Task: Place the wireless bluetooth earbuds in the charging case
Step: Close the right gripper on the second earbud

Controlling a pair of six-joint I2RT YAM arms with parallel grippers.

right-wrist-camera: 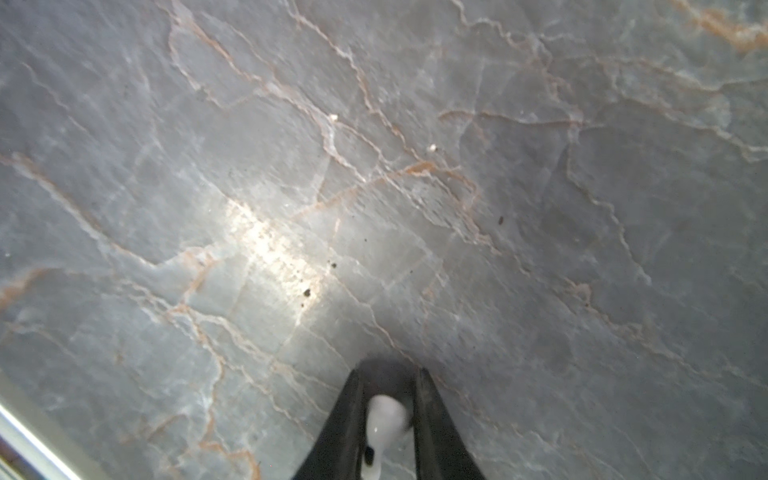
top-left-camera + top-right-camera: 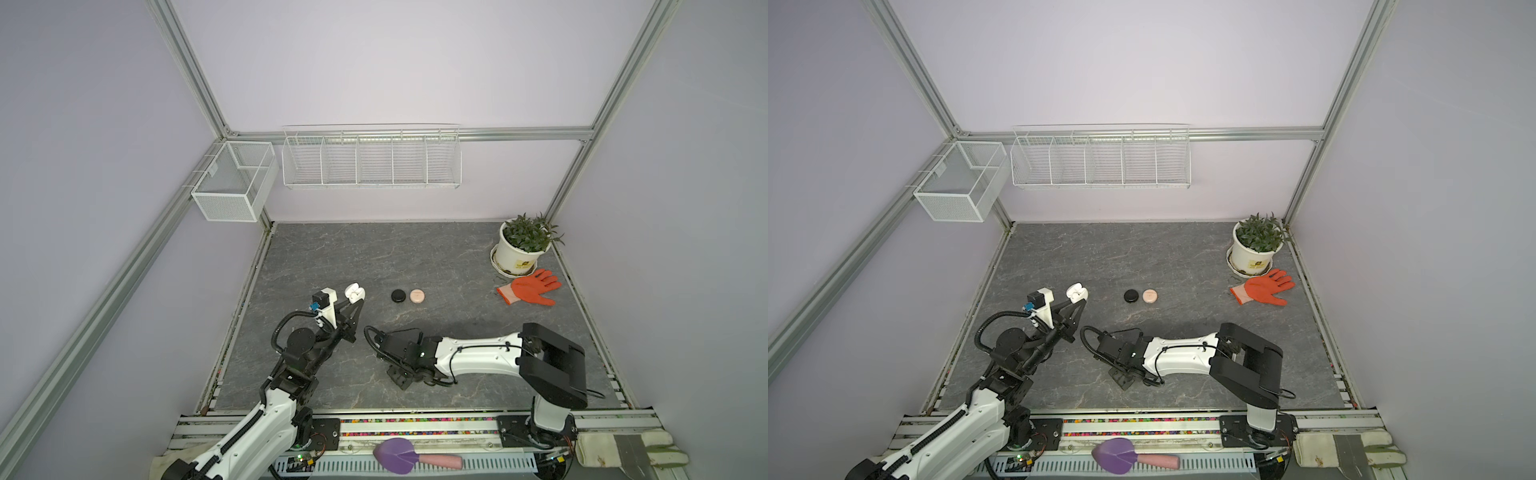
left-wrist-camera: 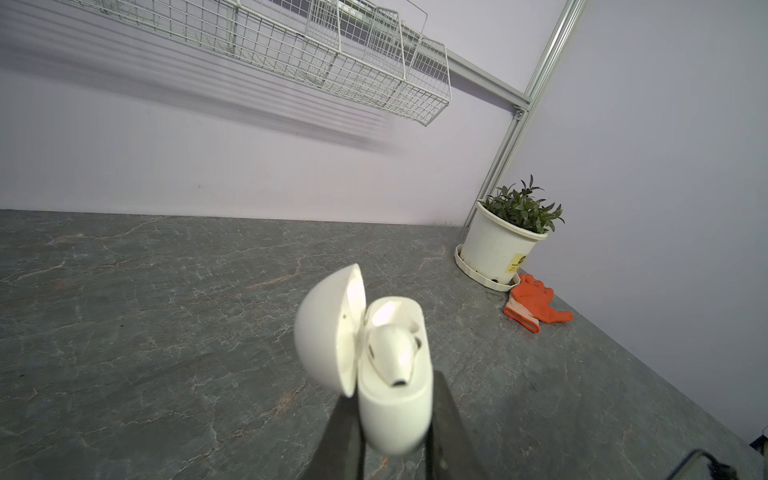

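Grey stone-look table [image 2: 415,257] fills the floor, with pale purple walls around it.

Only the left wrist view shows inside the white charging case [image 3: 392,419]. The left gripper [image 2: 356,300] has its jaws clamped on the case, one jaw on each side. The lid stands open, past the jaw tips. One white earbud [image 3: 395,353] sits in the case.

Only the right wrist view shows a second white earbud [image 1: 386,419]. It lies between the jaws of the right gripper [image 1: 388,374], low over the table. The jaws are close on both sides of it, but I cannot tell if they squeeze it. In both top views that earbud is hidden under the arm.

Both top views show two more cases off to one side of the left jaws: a black case [image 2: 398,295] and a pink case [image 2: 417,295]. They are side by side and both are shut.

That makes three cases and two earbuds I can see.

On the wall hang one mesh box [image 2: 232,183] and one long wire rack [image 2: 371,160] with five parts. Far past the jaws sit one plant pot [image 2: 521,245] and one orange glove [image 2: 532,287] beside it.
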